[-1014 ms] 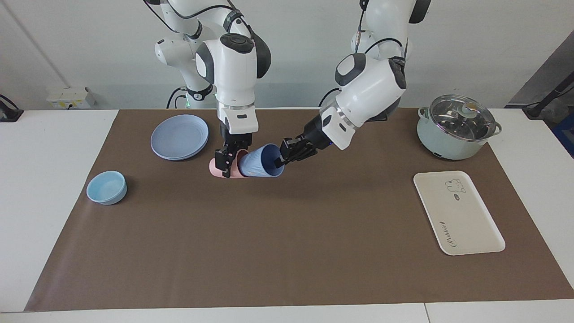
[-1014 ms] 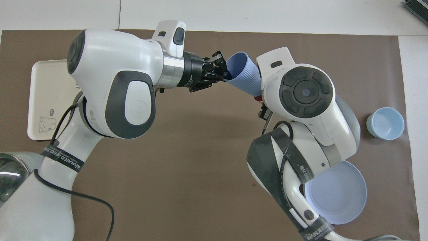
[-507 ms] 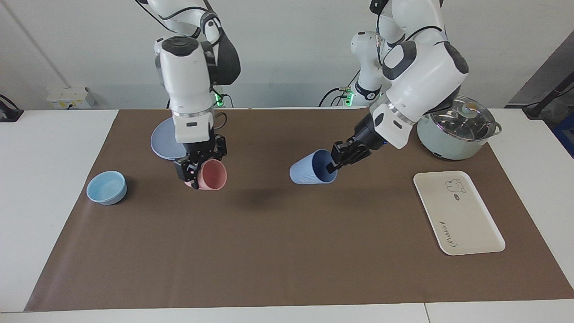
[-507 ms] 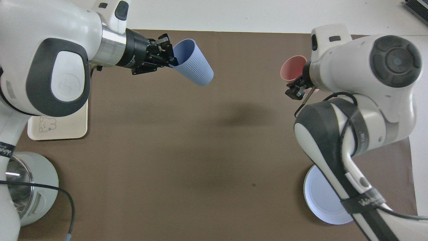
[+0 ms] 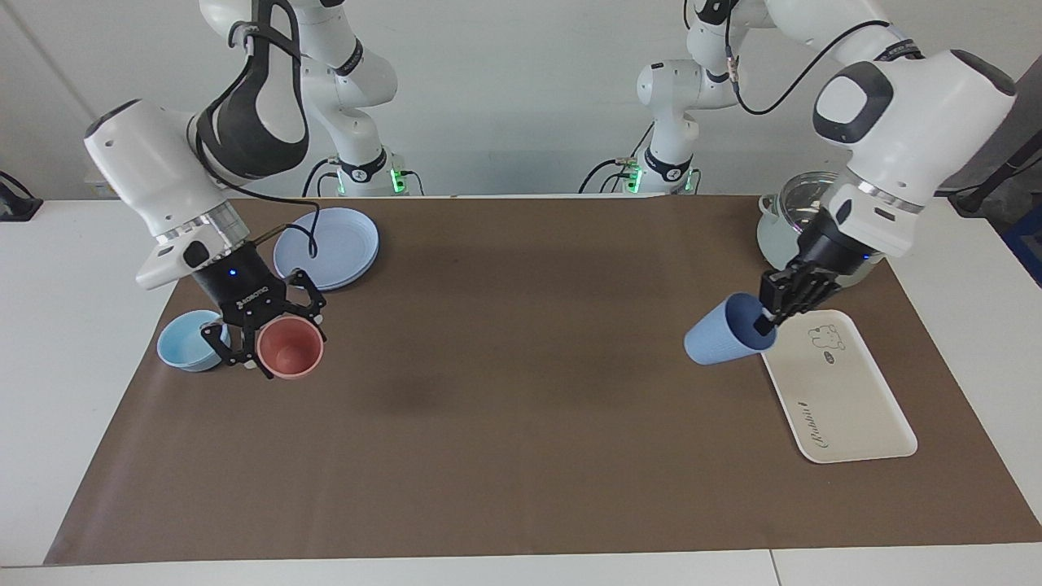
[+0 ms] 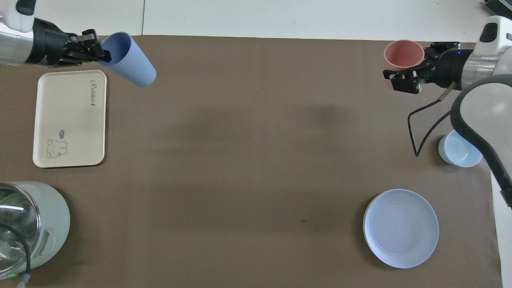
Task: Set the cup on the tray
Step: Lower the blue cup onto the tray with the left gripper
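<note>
The two cups, nested at the middle of the desk a second ago, are now being carried apart toward the two ends.

Right arm's end: the pink cup (image 5: 290, 347) is being held in the air by the right gripper (image 5: 260, 338), its fingers spread around the body, mouth tipped outward. It is being kept over the mat just beside the light-blue bowl (image 5: 194, 339), with the blue plate (image 5: 326, 246) lying nearer to the robots.

Left arm's end: the cup (image 5: 724, 341) is being gripped at its rim by the left gripper (image 5: 769, 317), fingers clenched on the wall, body tilted with the base pointing toward the middle of the desk. It is being held in the air at the edge of the tray (image 5: 838, 399), not yet over its middle and not set down. The pot (image 5: 794, 236) is standing beside the tray, nearer to the robots.

Judgement: separation is done; the cup is still to be righted, brought over the tray and lowered.
</note>
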### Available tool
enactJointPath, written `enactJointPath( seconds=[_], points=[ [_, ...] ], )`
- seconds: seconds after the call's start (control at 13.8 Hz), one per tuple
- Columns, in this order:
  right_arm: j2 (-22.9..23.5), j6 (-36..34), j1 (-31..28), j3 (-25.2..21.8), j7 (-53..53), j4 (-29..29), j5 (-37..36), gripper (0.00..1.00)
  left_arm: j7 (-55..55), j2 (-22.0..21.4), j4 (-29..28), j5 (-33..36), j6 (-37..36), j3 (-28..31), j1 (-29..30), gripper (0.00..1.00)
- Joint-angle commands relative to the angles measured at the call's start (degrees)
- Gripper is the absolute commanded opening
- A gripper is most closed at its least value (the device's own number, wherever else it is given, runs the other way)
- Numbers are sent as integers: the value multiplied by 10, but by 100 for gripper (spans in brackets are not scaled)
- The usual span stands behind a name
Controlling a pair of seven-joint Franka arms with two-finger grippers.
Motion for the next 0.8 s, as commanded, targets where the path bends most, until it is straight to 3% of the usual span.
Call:
enactJointPath(
  seconds=[0.0, 0.22, 0.36, 0.58, 0.72],
  points=[
    [15, 79, 0, 7, -61, -34, 144, 0, 124, -52, -104, 10, 65, -7, 71, 0],
    [22, 109, -9, 6, -242, -77, 316, 0, 241, -76, -201, 8, 163, -7, 130, 0],
    [34, 109, -21, 6, -413, -102, 432, 0, 302, -68, -225, 2, 199, -8, 157, 0],
    [51, 105, -29, 6, -546, -122, 540, 0, 313, -62, -279, 0, 300, -8, 158, 0],
    [75, 93, -32, 6, -627, -122, 636, 0, 313, -52, -298, -5, 328, -8, 157, 0]
  ],
)
